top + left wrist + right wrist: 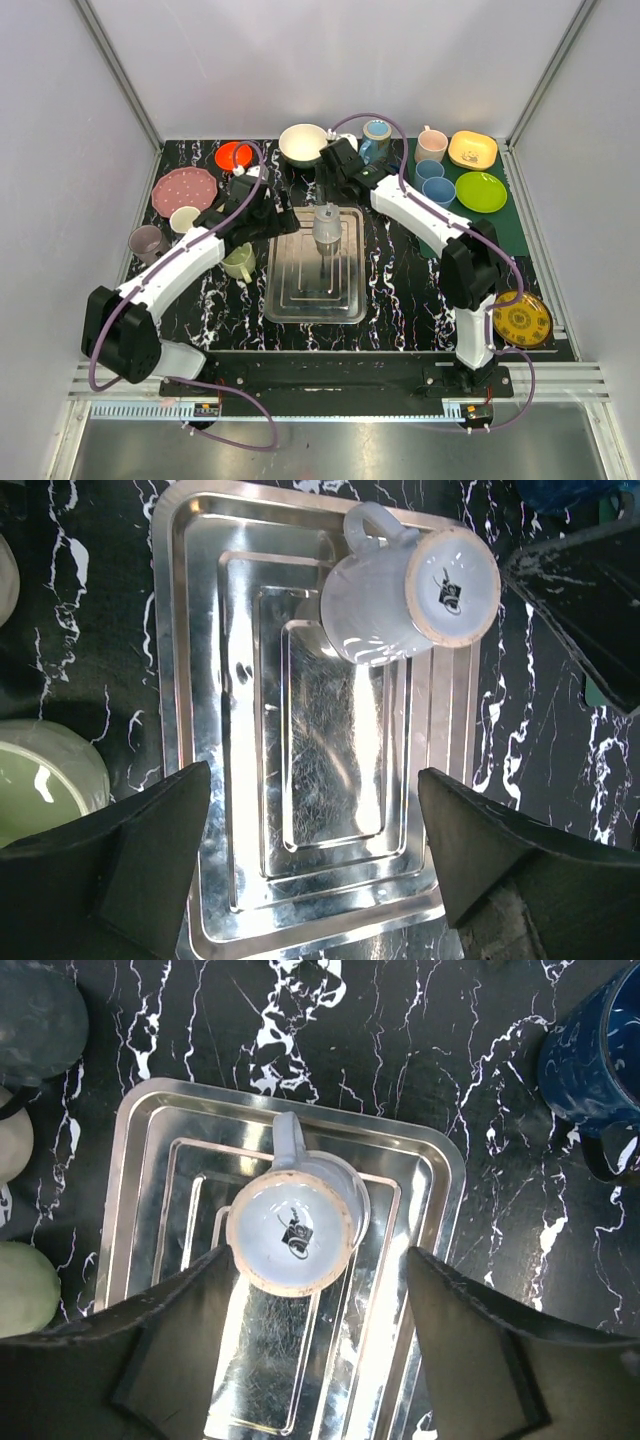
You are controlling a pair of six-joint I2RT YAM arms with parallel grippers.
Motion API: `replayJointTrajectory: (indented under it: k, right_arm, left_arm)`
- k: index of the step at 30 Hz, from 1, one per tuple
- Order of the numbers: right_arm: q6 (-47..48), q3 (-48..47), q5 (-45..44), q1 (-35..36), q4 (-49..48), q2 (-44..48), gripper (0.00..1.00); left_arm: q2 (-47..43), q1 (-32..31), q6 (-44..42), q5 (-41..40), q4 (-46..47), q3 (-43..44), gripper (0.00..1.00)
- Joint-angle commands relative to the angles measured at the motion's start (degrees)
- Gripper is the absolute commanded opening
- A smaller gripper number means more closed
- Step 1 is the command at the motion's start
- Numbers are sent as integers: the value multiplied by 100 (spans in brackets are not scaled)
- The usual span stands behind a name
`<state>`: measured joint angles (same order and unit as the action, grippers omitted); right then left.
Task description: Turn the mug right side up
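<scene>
Our left hand [312,770] and right hand [320,1260] both gape wide and empty near one tray [285,300]; one mug [326,228] stands upside down at its far end.

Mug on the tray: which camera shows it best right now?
Right wrist: the mug sits centred, base up, handle and whole outline clear. Left wrist catches it at an angle near the frame's top; top external shows it small.
</scene>
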<state>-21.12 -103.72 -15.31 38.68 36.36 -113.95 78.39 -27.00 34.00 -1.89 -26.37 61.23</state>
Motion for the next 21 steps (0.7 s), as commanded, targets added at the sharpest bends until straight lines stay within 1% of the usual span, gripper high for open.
replayJointTrajectory:
  k: [1, 2, 3, 4, 5, 6, 8, 9, 13, 15, 16, 21]
  right_arm:
    - [-374, 472, 98, -159, -364, 267, 71]
    - [-410, 641, 98, -167, -506, 494, 68]
    - [-445, 799, 116, -167, -603, 610, 64]
    - [-515, 1036, 133, -202, -743, 689, 62]
    - [-550, 1125, 160, -237, -796, 821, 58]
    - [-577, 1213, 186, -264, -823, 874, 54]
    - [-647, 1486, 265, -369, -911, 1006, 52]
    - [-673, 1582, 309, -413, -937, 1041, 51]
    - [-831, 2231, 563, -624, -1226, 1208, 49]
    - [-849, 2408, 766, -659, -1359, 1261, 48]
    - [-858, 2514, 819, -651, -1438, 1270, 47]
    - [-911, 2664, 1241, -642, -1562, 1244, 47]
  left_arm:
    - [316, 151, -104, 363, 396, 344, 83]
    - [456, 160, -104, 408, 413, 459, 81]
    - [762, 160, -104, 452, 431, 590, 79]
    - [913, 169, -113, 575, 448, 861, 76]
    - [1072, 187, -104, 611, 431, 995, 71]
    - [1360, 187, -95, 637, 448, 1118, 69]
    - [1652, 213, -51, 664, 466, 1452, 63]
    - [1923, 222, -43, 655, 440, 1566, 62]
    - [2575, 353, 2, 523, 361, 2207, 60]
    - [3004, 389, 28, 532, 256, 2462, 60]
    - [3137, 424, 28, 584, 229, 2733, 60]
    - [3980, 468, 54, 602, 18, 3570, 60]
